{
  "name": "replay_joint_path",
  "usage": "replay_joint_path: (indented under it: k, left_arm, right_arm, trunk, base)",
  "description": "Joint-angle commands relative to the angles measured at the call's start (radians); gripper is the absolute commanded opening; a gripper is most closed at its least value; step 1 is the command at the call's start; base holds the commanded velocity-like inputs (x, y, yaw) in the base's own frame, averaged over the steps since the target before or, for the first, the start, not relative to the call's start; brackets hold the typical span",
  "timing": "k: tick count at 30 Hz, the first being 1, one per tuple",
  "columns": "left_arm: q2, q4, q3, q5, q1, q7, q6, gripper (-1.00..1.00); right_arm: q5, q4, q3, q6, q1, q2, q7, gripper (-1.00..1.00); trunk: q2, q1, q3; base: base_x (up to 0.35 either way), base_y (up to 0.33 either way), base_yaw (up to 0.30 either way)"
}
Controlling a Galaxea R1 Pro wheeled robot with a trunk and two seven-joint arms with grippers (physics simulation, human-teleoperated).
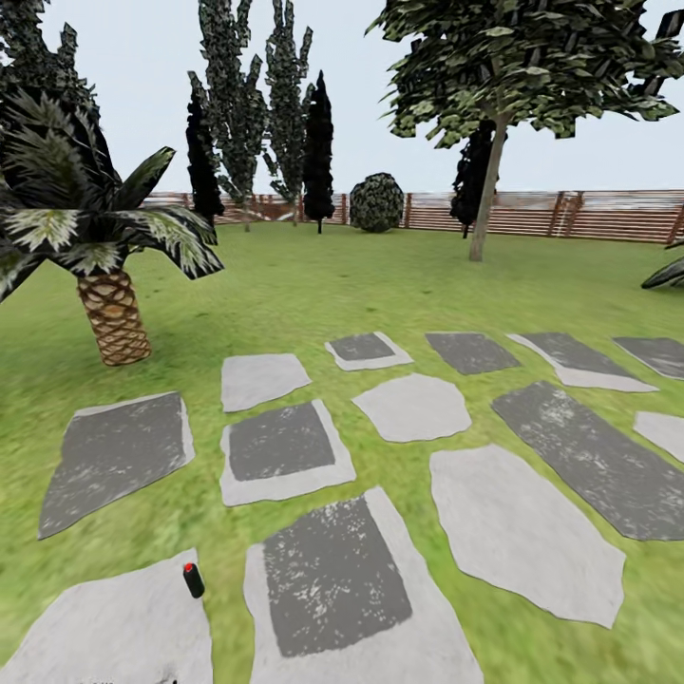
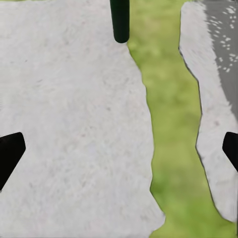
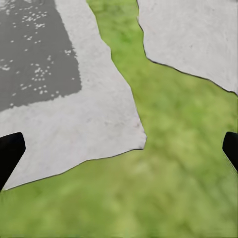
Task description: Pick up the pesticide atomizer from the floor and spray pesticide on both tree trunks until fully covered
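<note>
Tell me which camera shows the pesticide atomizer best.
The head view: the pesticide atomizer stands whole there, red cap up, at the edge of a pale stone slab beside grass. The left wrist view catches only its dark lower part, cut off by the frame. The right wrist view looks at slabs and grass.

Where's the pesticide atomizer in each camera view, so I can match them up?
Head view: the pesticide atomizer stands low left, at the right edge of a pale stone slab.
Left wrist view: its dark body enters at the top edge, beside the slab's edge.
Right wrist view: not in it.
Shared landmark: that pale slab and the grass strip beside it.
</note>
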Motion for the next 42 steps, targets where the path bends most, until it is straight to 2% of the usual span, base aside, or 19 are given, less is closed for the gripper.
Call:
replay_joint_path:
  k: [1,10,25,42]
  left_arm:
    - [0.000,0.001,-0.004,0.011,-0.001,0.001,-0.003,1.00]
    - [0.000,0.001,-0.003,0.011,-0.001,0.003,-0.003,1.00]
    - [0.002,0.001,-0.002,0.016,-0.001,0.003,-0.003,1.00]
    - [0.005,0.002,0.000,0.017,-0.001,0.003,-0.003,1.00]
  right_arm:
    - [0.000,0.001,0.001,-0.003,0.000,0.000,-0.003,1.00]
    - [0.000,0.001,0.001,-0.003,0.000,0.000,-0.003,1.00]
    - [0.000,0.002,0.001,-0.003,0.000,0.000,-0.003,1.00]
    - [0.000,0.001,0.002,-0.003,0.000,0.001,-0.002,1.00]
  trunk:
    - [0.000,0.000,-0.001]
    - [0.000,0.000,-0.005]
    - [0.000,0.000,-0.012]
    - [0.000,0.000,-0.020]
  base:
    - [0.190,-0.208,0.278]
    - [0.158,-0.234,0.278]
    - [0.020,-0.271,0.278]
    - [0.227,-0.195,0.278]
